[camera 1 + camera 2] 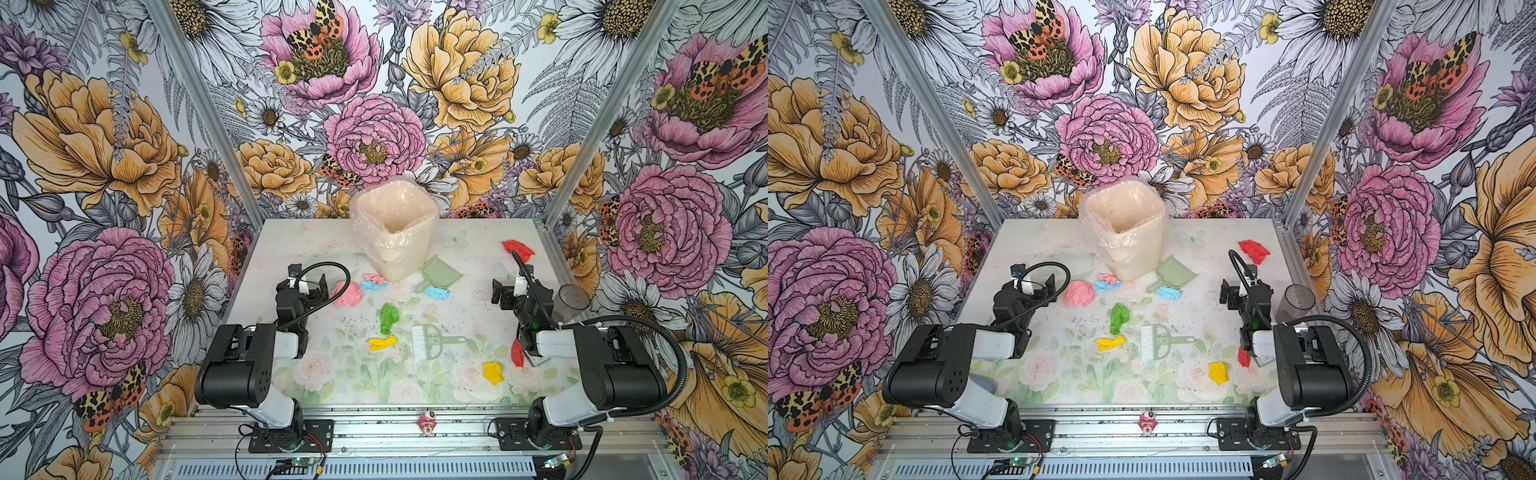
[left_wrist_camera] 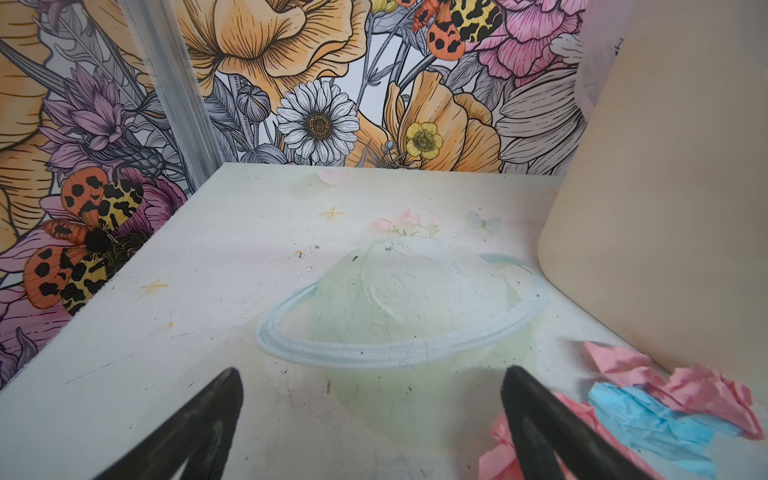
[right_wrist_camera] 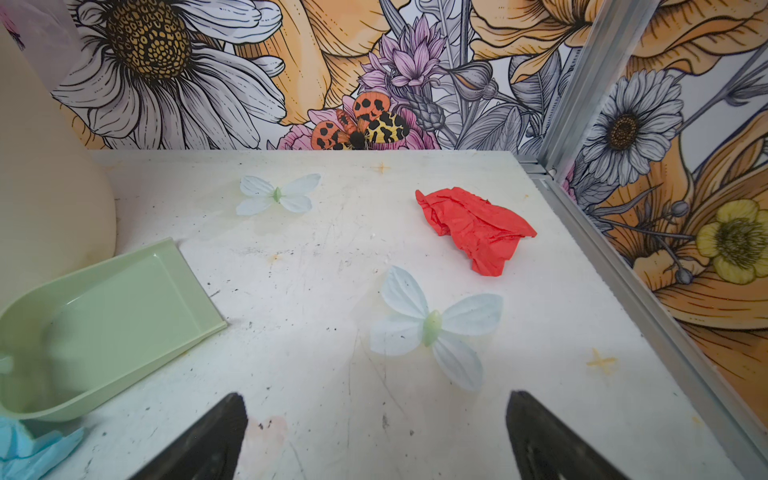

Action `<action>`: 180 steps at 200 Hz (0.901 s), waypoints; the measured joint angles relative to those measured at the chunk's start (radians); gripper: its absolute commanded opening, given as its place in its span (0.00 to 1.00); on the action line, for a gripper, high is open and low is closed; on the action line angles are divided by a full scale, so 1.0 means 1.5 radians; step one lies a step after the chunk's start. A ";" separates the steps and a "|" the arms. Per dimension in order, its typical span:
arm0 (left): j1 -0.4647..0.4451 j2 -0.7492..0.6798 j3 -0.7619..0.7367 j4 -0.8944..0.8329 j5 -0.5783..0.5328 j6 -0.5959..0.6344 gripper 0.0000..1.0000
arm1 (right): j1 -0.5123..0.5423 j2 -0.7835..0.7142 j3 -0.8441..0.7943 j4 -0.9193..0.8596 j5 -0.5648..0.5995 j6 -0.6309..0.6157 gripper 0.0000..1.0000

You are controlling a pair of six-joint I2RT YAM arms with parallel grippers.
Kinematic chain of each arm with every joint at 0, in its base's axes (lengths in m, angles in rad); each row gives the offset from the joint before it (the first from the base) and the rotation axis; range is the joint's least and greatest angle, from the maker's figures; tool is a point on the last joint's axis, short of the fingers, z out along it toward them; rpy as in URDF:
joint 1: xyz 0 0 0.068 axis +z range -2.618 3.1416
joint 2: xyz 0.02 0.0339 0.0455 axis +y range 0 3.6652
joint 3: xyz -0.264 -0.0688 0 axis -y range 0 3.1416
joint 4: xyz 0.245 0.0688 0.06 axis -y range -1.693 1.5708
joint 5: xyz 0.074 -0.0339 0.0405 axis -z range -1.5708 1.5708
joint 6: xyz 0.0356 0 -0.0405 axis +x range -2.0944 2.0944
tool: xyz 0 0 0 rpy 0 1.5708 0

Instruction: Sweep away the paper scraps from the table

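Observation:
Several crumpled paper scraps lie on the rose-printed table (image 1: 286, 245): pink (image 1: 348, 294), blue (image 1: 437, 293), green (image 1: 388, 318), yellow (image 1: 382, 343) and red (image 1: 518, 250) in both top views. My left gripper (image 1: 308, 277) hangs open just left of the pink scrap (image 2: 498, 453). Nothing lies between its fingertips (image 2: 370, 370), and a blue scrap (image 2: 648, 419) sits beyond it. On the right side my right gripper (image 1: 509, 291) is open and empty (image 3: 376, 394), with the red scrap (image 3: 478, 226) ahead of it. Another red scrap (image 1: 517, 353) lies partly under the right arm.
A bag-lined cream bin (image 1: 395, 232) stands at the back middle, a pale green dustpan (image 1: 440, 274) beside it. A matching brush (image 1: 428, 341) lies mid-table. A dark cup (image 1: 573, 298) stands at the right edge and a figurine (image 1: 427, 423) on the front rail.

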 measured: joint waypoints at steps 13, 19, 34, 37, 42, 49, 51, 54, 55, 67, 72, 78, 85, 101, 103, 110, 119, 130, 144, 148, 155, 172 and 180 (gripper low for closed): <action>0.000 0.000 0.000 0.000 0.000 0.000 0.99 | 0.000 0.000 0.000 0.000 0.000 -0.002 1.00; 0.000 0.000 0.000 0.000 0.000 0.000 0.99 | 0.000 0.000 0.000 0.000 0.000 -0.002 1.00; 0.000 0.000 0.000 0.000 0.002 0.001 0.99 | 0.000 0.000 0.000 0.000 -0.001 -0.002 1.00; 0.000 0.000 0.000 0.000 0.003 0.002 0.99 | 0.000 0.000 0.000 0.000 -0.002 -0.002 1.00; 0.000 0.000 0.000 0.000 0.005 0.003 0.99 | 0.000 0.000 0.000 0.000 -0.005 -0.004 1.00; 0.000 -0.001 0.000 -0.001 0.008 0.005 0.99 | 0.000 0.000 0.001 -0.003 -0.010 -0.006 1.00; 0.000 -0.001 0.000 -0.001 0.009 0.006 0.99 | 0.000 0.000 0.002 -0.003 -0.011 -0.007 1.00; 0.000 -0.002 0.000 -0.001 0.010 0.008 0.99 | 0.000 -0.001 0.003 -0.007 -0.013 -0.007 1.00; 0.000 -0.002 0.000 -0.001 0.010 0.008 0.99 | 0.000 -0.002 0.004 -0.009 -0.015 -0.007 1.00; 0.000 -0.009 0.000 -0.009 0.017 0.014 0.99 | 0.000 -0.012 0.014 -0.036 -0.024 -0.010 1.00; 0.000 -0.012 0.000 -0.012 0.018 0.015 0.99 | 0.000 -0.019 0.021 -0.053 -0.028 -0.012 1.00; 0.000 -0.019 0.000 -0.015 0.022 0.016 0.99 | 0.000 -0.029 0.030 -0.072 -0.033 -0.013 1.00; 0.000 -0.026 0.000 -0.018 0.028 0.017 0.99 | 0.000 -0.044 0.041 -0.094 -0.040 -0.017 1.00; 0.000 -0.050 0.000 -0.028 0.041 0.020 0.99 | 0.000 -0.087 0.068 -0.144 -0.059 -0.023 1.00; 0.000 -0.054 0.000 -0.033 0.044 0.021 0.99 | 0.000 -0.095 0.072 -0.152 -0.062 -0.024 1.00; -0.002 -0.067 0.000 -0.043 0.049 0.025 0.99 | 0.000 -0.110 0.082 -0.169 -0.069 -0.025 1.00; -0.006 -0.085 0.003 -0.068 0.054 0.034 0.99 | 0.000 -0.132 0.096 -0.197 -0.081 -0.027 1.00; -0.016 -0.109 0.019 -0.115 0.065 0.049 0.99 | 0.000 -0.156 0.116 -0.235 -0.097 -0.027 1.00; -0.041 -0.137 0.054 -0.184 0.078 0.071 0.99 | 0.000 -0.176 0.151 -0.302 -0.127 -0.029 1.00; -0.049 -0.143 0.065 -0.200 0.083 0.078 0.99 | 0.000 -0.181 0.162 -0.323 -0.137 -0.030 1.00; -0.067 -0.156 0.088 -0.234 0.091 0.088 0.99 | 0.001 -0.186 0.178 -0.354 -0.153 -0.030 1.00; -0.111 -0.180 0.130 -0.297 0.105 0.109 0.99 | 0.004 -0.197 0.209 -0.430 -0.193 -0.030 1.00; -0.136 -0.188 0.144 -0.323 0.110 0.118 0.99 | 0.006 -0.202 0.218 -0.463 -0.209 -0.030 1.00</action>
